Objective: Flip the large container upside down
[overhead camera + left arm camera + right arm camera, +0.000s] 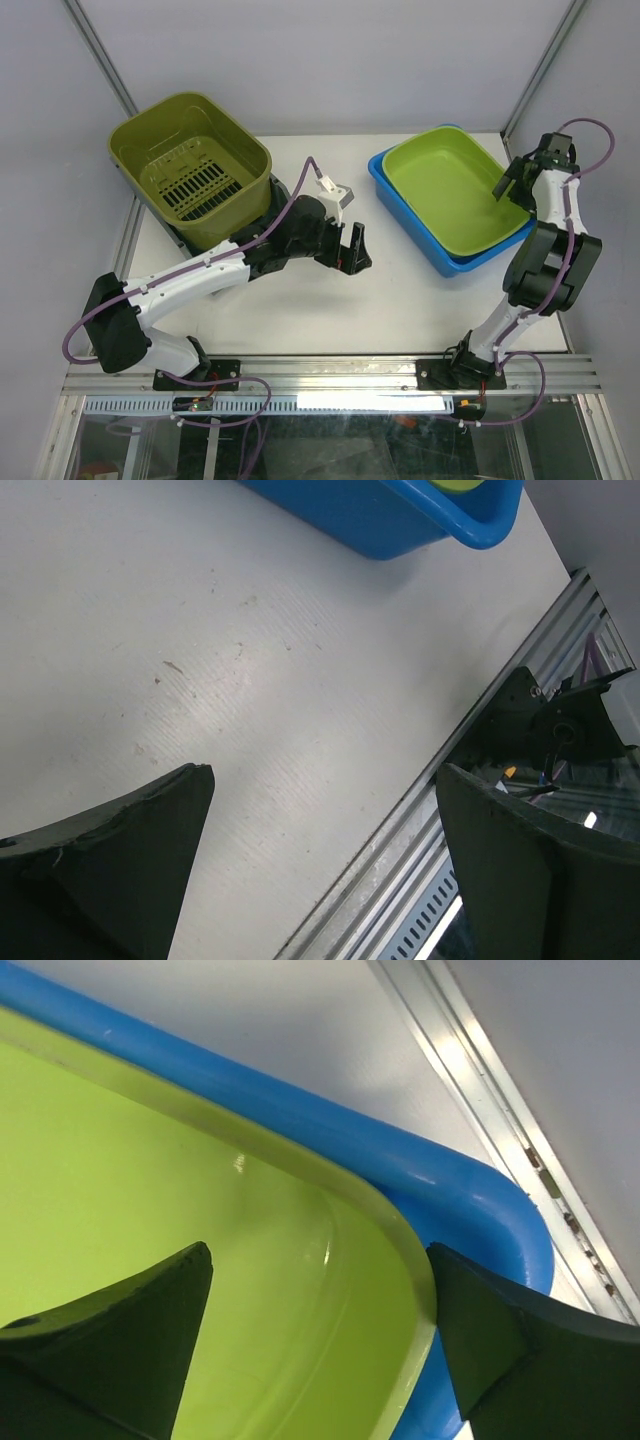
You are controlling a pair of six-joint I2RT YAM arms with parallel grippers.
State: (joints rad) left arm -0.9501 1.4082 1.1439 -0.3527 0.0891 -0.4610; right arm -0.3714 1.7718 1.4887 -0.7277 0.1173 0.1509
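Note:
A deep olive-green slotted basket (190, 165) stands upright at the table's far left. A lime-green tub (450, 185) sits nested in a blue tub (440, 255) at the far right, both open side up. My right gripper (512, 188) is open at the lime tub's right corner. In the right wrist view my right gripper (318, 1260) has one finger over the lime tub's (150, 1190) inside and the other at its rim, by the blue tub's (400, 1170) edge. My left gripper (355, 250) is open and empty over the middle of the table.
In the left wrist view my left gripper (325, 775) hangs over bare white table (250, 680), with the blue tub's corner (380, 510) beyond it. The aluminium rail (330, 372) runs along the near edge. Frame posts stand at the back corners.

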